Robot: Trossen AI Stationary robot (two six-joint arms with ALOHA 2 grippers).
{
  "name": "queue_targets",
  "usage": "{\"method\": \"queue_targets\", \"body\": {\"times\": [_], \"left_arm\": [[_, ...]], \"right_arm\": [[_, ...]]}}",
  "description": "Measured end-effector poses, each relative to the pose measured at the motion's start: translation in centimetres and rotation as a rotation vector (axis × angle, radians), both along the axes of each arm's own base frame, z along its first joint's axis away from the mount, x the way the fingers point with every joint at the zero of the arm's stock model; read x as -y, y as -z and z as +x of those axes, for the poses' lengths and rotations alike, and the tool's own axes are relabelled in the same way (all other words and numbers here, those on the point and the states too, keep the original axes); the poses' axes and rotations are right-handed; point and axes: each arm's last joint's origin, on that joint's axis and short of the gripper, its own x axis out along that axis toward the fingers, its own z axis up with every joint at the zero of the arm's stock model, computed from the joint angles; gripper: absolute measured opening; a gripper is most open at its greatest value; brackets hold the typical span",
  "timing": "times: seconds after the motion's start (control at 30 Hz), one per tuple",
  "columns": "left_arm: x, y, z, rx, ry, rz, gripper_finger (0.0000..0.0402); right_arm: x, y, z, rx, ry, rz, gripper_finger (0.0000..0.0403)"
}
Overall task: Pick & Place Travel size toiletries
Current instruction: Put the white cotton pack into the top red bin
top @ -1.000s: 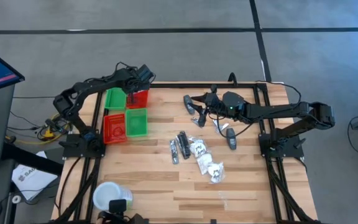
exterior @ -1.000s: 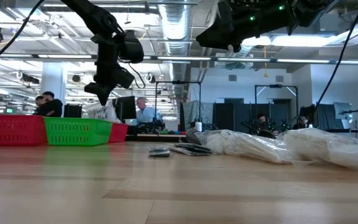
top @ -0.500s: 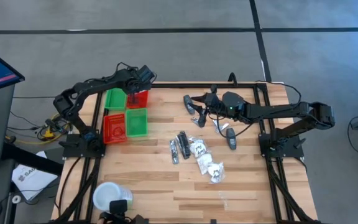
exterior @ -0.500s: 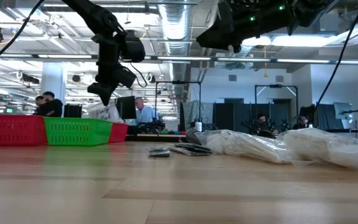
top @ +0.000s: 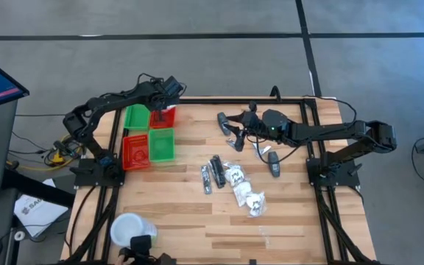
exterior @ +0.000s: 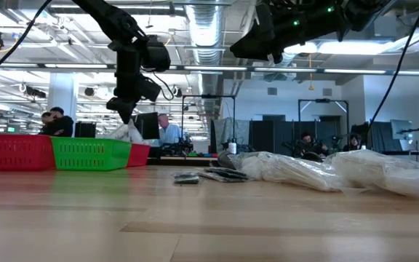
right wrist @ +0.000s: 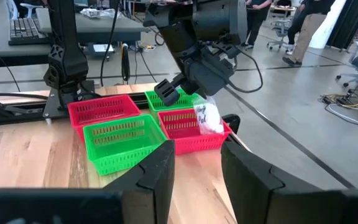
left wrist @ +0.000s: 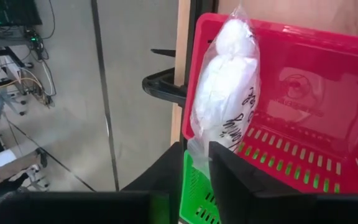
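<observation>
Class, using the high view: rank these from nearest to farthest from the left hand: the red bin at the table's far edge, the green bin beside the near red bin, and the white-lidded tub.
1. The far red bin, directly under the left hand.
2. The green bin, nearer the table's middle.
3. The white-lidded tub, at the near left corner.

Table [top: 190,213]: pale wood planks, smooth, faint sheen in low view. Frame along its edges: matt black metal. Red bin [left wrist: 303,112] at far left corner: slotted plastic, glossy. Green bin [right wrist: 120,140]: same plastic. Packet [left wrist: 225,93] in left gripper [left wrist: 194,165]: clear crinkly plastic film, white inside, dark print. Packets [exterior: 318,171] mid-table: crumpled glossy film. Dark tubes [top: 212,173]: probably plastic, sheen unclear.
</observation>
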Motion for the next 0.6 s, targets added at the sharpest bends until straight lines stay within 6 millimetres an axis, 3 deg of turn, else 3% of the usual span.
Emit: {"method": "queue_targets", "body": {"times": [0.4,0.6], "left_arm": [[-0.5,-0.4,0.4,0.069,-0.091,0.120,0.0102],[0.3,-1.3,0.5,0.110,-0.096,0.146,0.0102]], "right_arm": [[0.0,0.0,0.0,-0.003,0.000,0.001,0.0123],[0.0,0.1,0.0,-0.008,0.000,0.002,0.0123]]}}
